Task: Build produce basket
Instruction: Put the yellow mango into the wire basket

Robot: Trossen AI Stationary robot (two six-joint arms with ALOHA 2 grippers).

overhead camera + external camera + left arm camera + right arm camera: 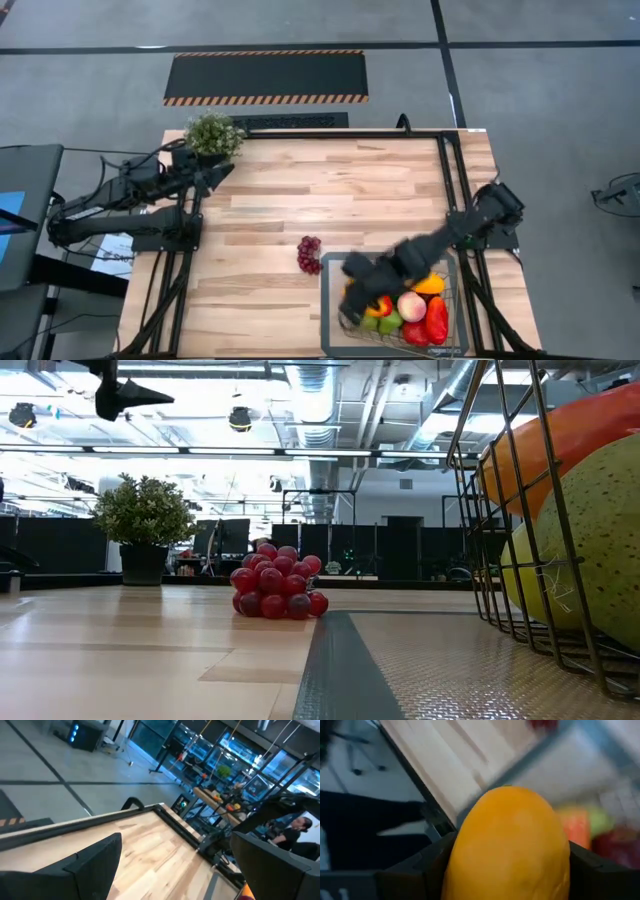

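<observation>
The dark wire basket (452, 330) stands at the table's near right on a grey mat, holding a peach (411, 306), red and orange peppers and green fruits. It fills the right of the low view (520, 510). Purple grapes (309, 254) lie on the wood left of the basket and also show in the low view (275, 582). My right gripper (358, 285) is over the basket's left part, shut on a smooth yellow-orange fruit (507, 845). My left gripper (180, 870) is open and empty, raised at the far left next to the potted plant (213, 134). My right gripper pinches the yellow-orange fruit between its two fingers (432, 862), one on each of its opposite sides (460, 855). The fruit fills the gap between them. It is lifted clear, above the basket's left part. The gripper hides it in the high view.
The potted plant stands at the table's far left corner and shows in the low view (145, 520). The grey mat (335, 270) lies under the basket. Bare wood (330, 195) stretches across the table's middle and far side. A person sits in the room beyond (295, 832).
</observation>
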